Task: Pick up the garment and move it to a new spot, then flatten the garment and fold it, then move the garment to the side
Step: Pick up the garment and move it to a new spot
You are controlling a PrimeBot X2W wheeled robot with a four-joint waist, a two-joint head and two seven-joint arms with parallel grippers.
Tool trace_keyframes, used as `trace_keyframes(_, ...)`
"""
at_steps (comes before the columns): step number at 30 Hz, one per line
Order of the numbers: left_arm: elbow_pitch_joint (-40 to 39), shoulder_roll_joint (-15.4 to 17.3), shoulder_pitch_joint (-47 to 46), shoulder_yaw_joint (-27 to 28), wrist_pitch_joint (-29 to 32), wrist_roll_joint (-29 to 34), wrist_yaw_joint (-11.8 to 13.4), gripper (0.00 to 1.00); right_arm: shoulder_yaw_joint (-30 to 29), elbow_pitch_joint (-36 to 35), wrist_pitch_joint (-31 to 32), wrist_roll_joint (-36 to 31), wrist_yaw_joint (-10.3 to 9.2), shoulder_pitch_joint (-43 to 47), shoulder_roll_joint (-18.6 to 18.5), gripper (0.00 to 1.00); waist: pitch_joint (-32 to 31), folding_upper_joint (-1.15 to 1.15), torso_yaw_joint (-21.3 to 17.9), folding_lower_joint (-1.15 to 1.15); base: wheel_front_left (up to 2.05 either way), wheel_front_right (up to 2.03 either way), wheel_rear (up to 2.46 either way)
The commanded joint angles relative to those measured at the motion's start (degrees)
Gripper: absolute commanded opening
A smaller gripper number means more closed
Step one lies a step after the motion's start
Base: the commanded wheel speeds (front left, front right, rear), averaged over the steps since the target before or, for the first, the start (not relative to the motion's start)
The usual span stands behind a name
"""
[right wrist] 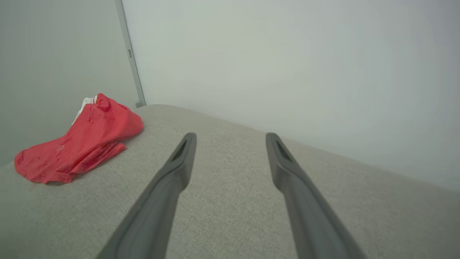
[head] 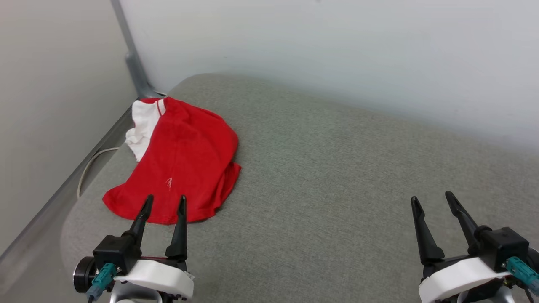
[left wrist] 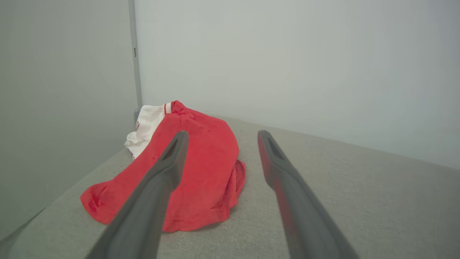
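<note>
Shirt (head: 185, 155) lies crumpled at the worktop's (head: 337, 168) far left corner. Left end effector (head: 166, 198), at its near hem, and right end effector (head: 431, 195) are both spread, empty.

No text or number is coming through legibly anywhere. The garment (head: 185, 155) is carrying a small white mark (head: 169, 182) near its hem, too small to make out as letters, and a scrap of red print (left wrist: 137, 125) is peeking from the crumpled white sleeve (left wrist: 148, 120), illegible.
</note>
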Motion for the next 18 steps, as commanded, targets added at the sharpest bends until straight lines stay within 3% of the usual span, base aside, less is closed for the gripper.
trace_keyframes(1,-0.10,0.30,0.32,0.69,-0.13,-0.03,-0.12,1.00,0.22,0.27,-0.38,0.05,-0.04,-0.42,-0.05,1.00,-0.07,0.00,2.77,0.00,0.00,0.00,0.00)
trace_keyframes(9,-0.06,0.53,0.34,1.99,-0.13,-1.09,-0.13,1.00,0.68,1.27,-0.96,0.51,-0.04,-0.97,-0.05,1.00,-0.04,0.00,6.80,0.00,0.00,0.00,0.00)
trace_keyframes(18,-0.44,0.34,0.35,2.86,-0.13,-2.01,-0.13,1.00,1.56,2.26,-1.13,0.17,-0.04,-2.82,-0.06,1.00,0.72,0.00,7.48,0.00,0.00,0.00,0.00)
